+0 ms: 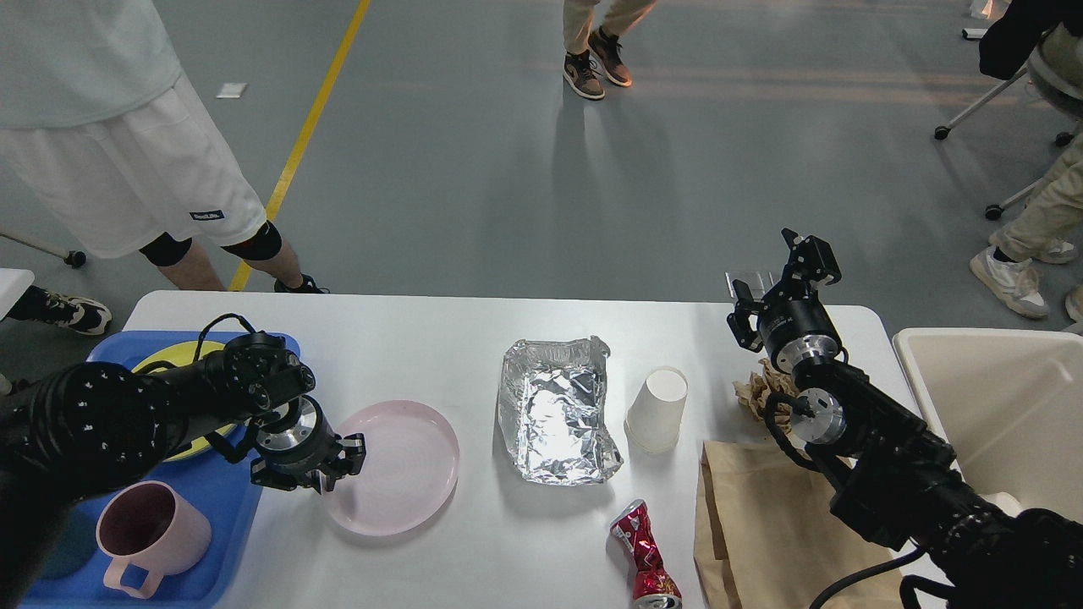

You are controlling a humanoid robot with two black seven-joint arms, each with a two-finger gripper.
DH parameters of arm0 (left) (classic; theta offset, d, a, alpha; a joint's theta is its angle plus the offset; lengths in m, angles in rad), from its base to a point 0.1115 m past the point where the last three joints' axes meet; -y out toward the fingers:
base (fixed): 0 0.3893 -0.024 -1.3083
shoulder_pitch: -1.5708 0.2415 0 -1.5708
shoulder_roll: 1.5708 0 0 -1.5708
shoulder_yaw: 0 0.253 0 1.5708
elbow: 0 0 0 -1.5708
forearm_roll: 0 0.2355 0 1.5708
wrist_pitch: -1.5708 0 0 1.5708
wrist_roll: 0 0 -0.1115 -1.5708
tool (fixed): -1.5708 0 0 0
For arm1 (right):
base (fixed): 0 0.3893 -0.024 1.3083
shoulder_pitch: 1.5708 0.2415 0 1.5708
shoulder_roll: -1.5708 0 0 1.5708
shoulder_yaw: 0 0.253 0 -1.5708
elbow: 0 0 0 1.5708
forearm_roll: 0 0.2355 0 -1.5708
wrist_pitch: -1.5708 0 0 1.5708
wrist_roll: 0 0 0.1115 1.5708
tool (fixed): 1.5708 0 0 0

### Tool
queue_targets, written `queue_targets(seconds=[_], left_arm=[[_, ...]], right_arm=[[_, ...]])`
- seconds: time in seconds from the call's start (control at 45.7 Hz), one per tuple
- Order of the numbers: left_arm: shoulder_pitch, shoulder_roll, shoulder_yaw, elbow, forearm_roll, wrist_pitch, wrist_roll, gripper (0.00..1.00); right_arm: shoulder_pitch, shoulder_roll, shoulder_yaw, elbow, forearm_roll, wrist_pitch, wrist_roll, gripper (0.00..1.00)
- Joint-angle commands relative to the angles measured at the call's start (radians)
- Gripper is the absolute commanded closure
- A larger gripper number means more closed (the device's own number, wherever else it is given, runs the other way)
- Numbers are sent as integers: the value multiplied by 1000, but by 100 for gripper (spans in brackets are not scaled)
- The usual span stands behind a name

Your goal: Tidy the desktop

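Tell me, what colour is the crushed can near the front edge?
Red, with silver ends; the crushed can shows only in the head view.

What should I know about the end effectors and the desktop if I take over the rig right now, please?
Left end effector: shut, at the pink plate's left rim, holding it.
Right end effector: raised over the desktop's far right corner; open.
Done: yellow plate and pink mug sit on the blue tray.
Left: pink plate, foil tray, paper cup, crushed can, paper bag, crumpled paper. Cream bin stands at right.
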Motion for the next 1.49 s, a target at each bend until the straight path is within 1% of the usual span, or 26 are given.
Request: queue_targets(seconds=[0.0,0.197,0.35,0.46,0.591,0.854,0.985,1.007,1.073,1.182,1.248,1.314,1.336,1.38,1.467], left_arm=[[-30,6,-12,0,0,-31,0,100],[-116,55,-16,-1,-2,-120,0,100],[-185,122,-47,-1,-2,-186,0,100],[-230,168,-55,0,-2,-218,0,100],[-234,222,-70,2,-2,-220,0,100],[-219,219,-70,0,-2,-218,-2,100],[-236,217,-41,-9,3,-221,-3,100],[-240,216,-29,-10,3,-223,-5,98],[-286,213,20,-30,3,-223,-13,86],[-380,210,111,-92,3,-215,-26,57],[-417,198,134,-134,3,-215,-45,41],[-451,184,148,-185,3,-215,-66,21],[-463,182,154,-207,3,-217,-71,16],[-496,182,175,-249,3,-218,-76,10],[-584,181,244,-357,4,-223,-77,7]], right_arm=[[0,0,1,-1,0,0,0,0],[0,0,1,-1,0,0,0,0],[0,0,1,-1,0,0,0,0],[0,0,1,-1,0,0,0,0],[0,0,1,-1,0,0,0,0],[0,0,-1,-1,0,0,0,0],[0,0,1,-1,0,0,0,0],[0,0,-1,-1,0,0,0,0],[0,0,1,-1,0,0,0,0],[0,0,-1,-1,0,0,0,0],[0,0,1,-1,0,0,0,0],[0,0,-1,1,0,0,0,0],[0,0,1,-1,0,0,0,0],[1,0,1,-1,0,0,0,0],[0,0,1,-1,0,0,0,0]])
